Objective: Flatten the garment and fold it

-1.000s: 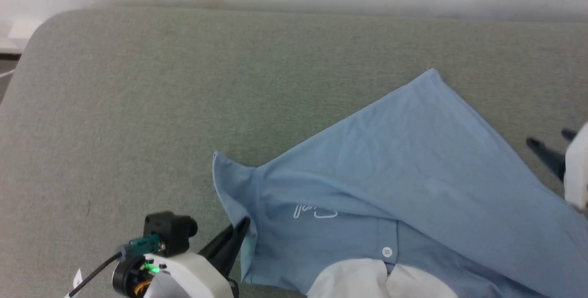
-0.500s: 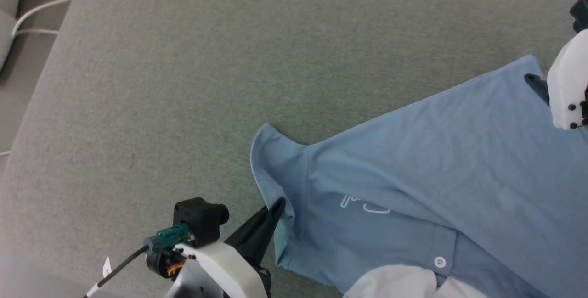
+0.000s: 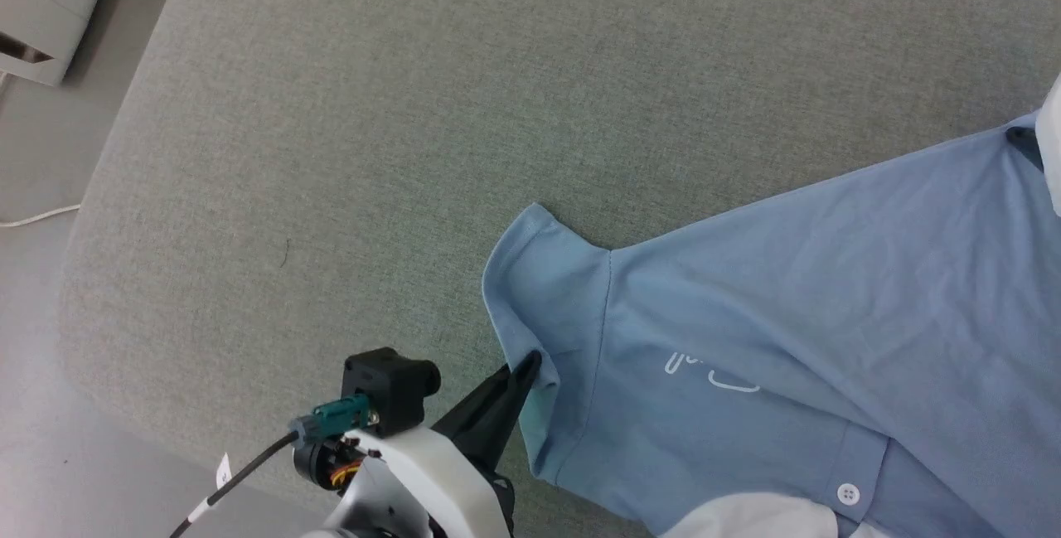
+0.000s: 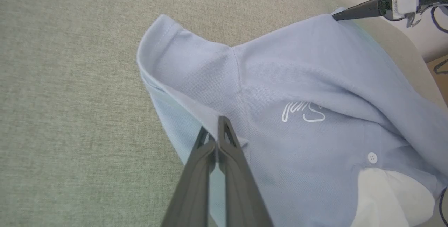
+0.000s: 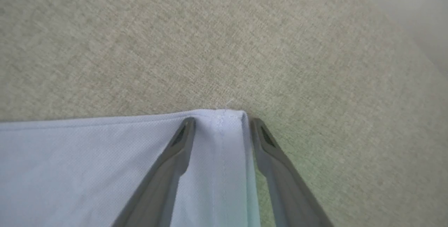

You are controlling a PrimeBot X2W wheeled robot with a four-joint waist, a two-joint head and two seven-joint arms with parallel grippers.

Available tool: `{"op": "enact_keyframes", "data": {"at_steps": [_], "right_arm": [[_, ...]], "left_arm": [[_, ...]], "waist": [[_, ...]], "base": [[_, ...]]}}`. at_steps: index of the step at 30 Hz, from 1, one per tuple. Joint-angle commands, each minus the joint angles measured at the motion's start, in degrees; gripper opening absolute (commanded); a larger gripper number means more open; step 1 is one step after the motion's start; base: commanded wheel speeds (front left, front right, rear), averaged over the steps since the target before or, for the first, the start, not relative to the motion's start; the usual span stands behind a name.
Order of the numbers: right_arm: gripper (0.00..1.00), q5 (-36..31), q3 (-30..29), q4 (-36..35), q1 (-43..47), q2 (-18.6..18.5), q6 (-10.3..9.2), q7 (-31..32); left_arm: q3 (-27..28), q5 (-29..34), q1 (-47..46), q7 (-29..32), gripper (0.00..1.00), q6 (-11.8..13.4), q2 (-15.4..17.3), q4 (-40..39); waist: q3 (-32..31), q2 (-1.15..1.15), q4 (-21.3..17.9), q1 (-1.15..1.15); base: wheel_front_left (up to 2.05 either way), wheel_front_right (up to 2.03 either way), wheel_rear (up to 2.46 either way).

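The light blue garment (image 3: 787, 298) lies rumpled on the cushion, its white logo (image 3: 713, 372), one button (image 3: 847, 493) and white collar (image 3: 746, 521) facing up. My left gripper (image 3: 530, 364) is shut on the hem of the sleeve; in the left wrist view its fingers (image 4: 214, 129) pinch that folded edge beside the logo (image 4: 302, 111). My right gripper (image 5: 222, 122) is open and straddles the far hem corner of the garment (image 5: 87, 157), one finger over the cloth and one beside it. One of its fingertips (image 3: 1024, 144) shows at the right edge of the head view.
A wide grey-green upholstered surface (image 3: 373, 148) carries the shirt; its rounded left edge drops to the floor. A white cable (image 3: 33, 216) and a grey box (image 3: 41, 32) lie on the floor at left. Bare cushion stretches left of and beyond the shirt.
The head camera has swung, shifting the whole picture. My right gripper has come from beside the shirt to its far hem corner. The left gripper keeps its hold on the sleeve.
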Motion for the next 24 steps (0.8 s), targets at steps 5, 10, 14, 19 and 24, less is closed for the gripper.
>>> {"op": "enact_keyframes", "data": {"at_steps": [5, 10, 14, 19, 24], "right_arm": [[0.00, 1.59, 3.17, 3.28, 2.81, 0.74, -0.05, -2.20], [0.00, 2.03, 2.70, 4.02, 0.47, 1.36, -0.05, -7.72], [0.00, 3.53, 2.10, 3.51, -1.15, 2.21, -0.05, -13.19], [0.00, 5.38, 2.69, 0.14, -2.37, 1.42, -0.05, -18.98], [0.00, 5.17, 4.46, -4.95, -3.31, -2.22, -0.05, -23.78]], "left_arm": [[0.72, -0.11, -1.10, -0.79, 0.00, -0.05, 0.22, 0.52], [2.45, -0.24, -1.20, -1.02, 0.00, 0.51, 1.44, 0.37], [4.60, 0.29, -1.56, -1.12, 0.00, 1.22, 3.36, -0.67], [7.90, 1.25, -2.58, -1.35, 0.00, 2.10, 6.17, -3.14], [10.84, 1.65, -4.53, -1.81, 0.00, 2.37, 8.12, -5.03]], "waist": [[-1.09, 0.00, -0.82, 0.02], [-4.50, 0.00, -3.15, 0.02], [-8.45, 0.00, -5.97, 0.02], [-13.43, 0.00, -9.77, 0.02], [-16.44, 0.00, -12.32, 0.02]], "base": [[0.00, 0.00, 0.00], [0.00, 0.00, 0.00], [0.00, 0.00, 0.00], [0.00, 0.00, 0.00], [0.00, 0.00, 0.00]]}}
